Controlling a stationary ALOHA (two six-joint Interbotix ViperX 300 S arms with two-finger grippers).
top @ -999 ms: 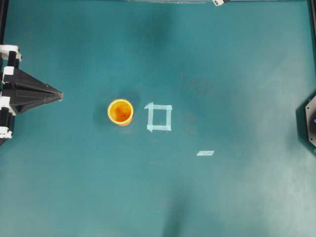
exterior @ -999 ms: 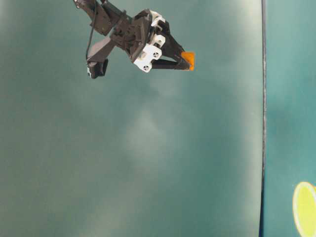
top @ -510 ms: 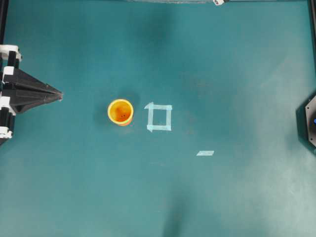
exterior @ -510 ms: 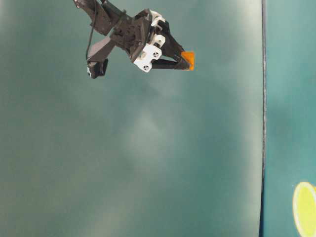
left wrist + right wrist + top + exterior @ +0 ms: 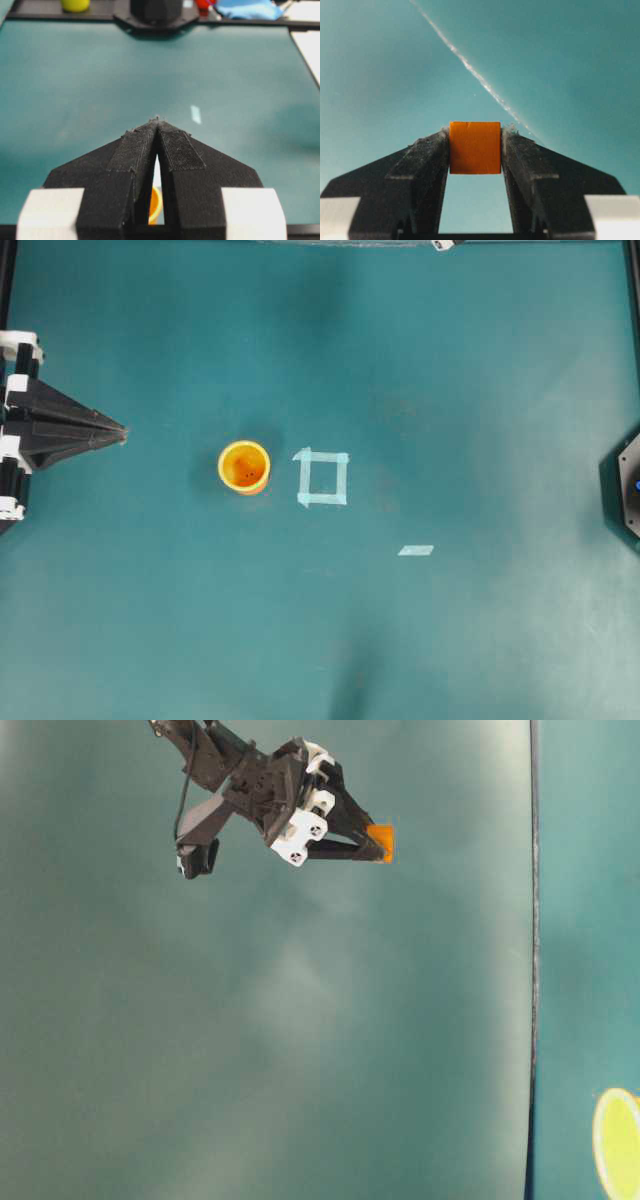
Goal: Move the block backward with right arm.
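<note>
The small orange block (image 5: 475,147) is clamped between the fingertips of my right gripper (image 5: 475,136), which is shut on it. In the table-level view the right gripper (image 5: 374,846) holds the block (image 5: 381,842) high against the teal surface. Neither shows in the overhead view. At the left edge of the overhead view my left gripper (image 5: 122,433) rests shut and points toward the yellow-orange cup (image 5: 244,467). The left gripper (image 5: 157,120) has its tips together with nothing between them.
A pale tape square (image 5: 322,478) lies just right of the cup, and a short tape strip (image 5: 415,550) lies further right and nearer. The right arm's base (image 5: 625,490) sits at the right edge. A yellow object (image 5: 75,4) and blue cloth (image 5: 250,9) lie beyond the table.
</note>
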